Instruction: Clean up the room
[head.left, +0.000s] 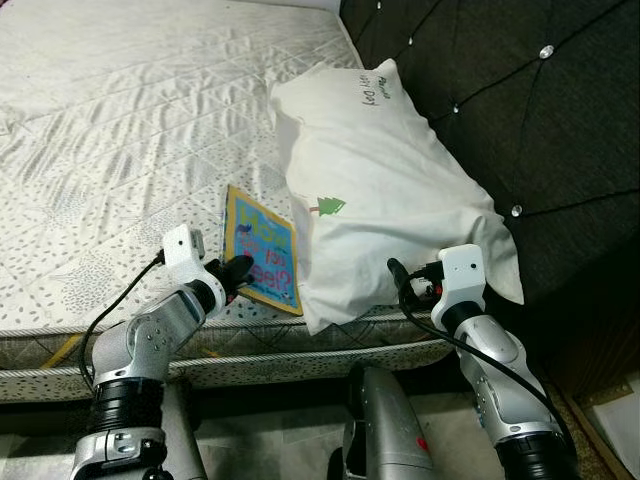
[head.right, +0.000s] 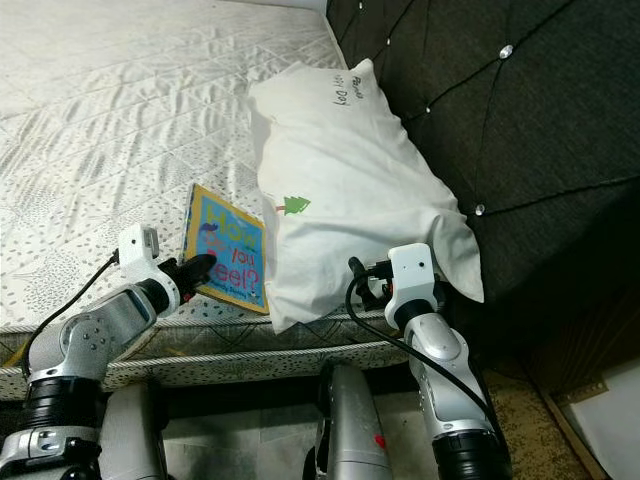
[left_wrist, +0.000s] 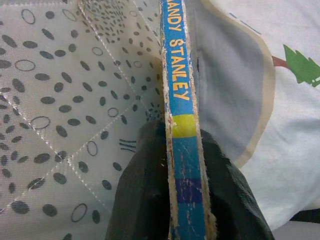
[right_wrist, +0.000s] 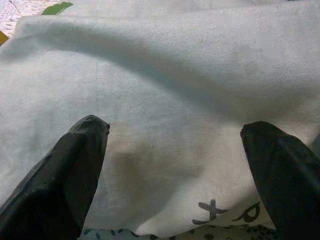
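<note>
Bed (head.left: 120, 150) runs across the head views, its near edge at 6 o'clock just ahead of both arms. Dark tufted headboard (head.left: 520, 110) closes off the 3 o'clock side. Open mattress from 9 to 12 o'clock of the book.

Book (head.left: 262, 251) lies near the bed's front edge, tucked against the 9 o'clock side of the white pillow (head.left: 385, 190). The pillow runs from the headboard down to the front edge, its near corner overhanging.

Left gripper (head.left: 238, 268) is at the book's near 7 o'clock corner, fingers clamped on the edge. Left wrist view makes it plain: the blue spine, lettered "ANDY STANLEY", stands between the two black fingers (left_wrist: 137, 195), dotted mattress cover on one side, pillow with its green tree print on the other. Head views show the cover face instead.

Right gripper (right_wrist: 180, 165) has fingers spread wide, pillow fabric between and ahead of them, not pinched. Head views show that wrist (head.left: 460, 280) at the pillow's near 5 o'clock corner, a black finger showing against the fabric.
</note>
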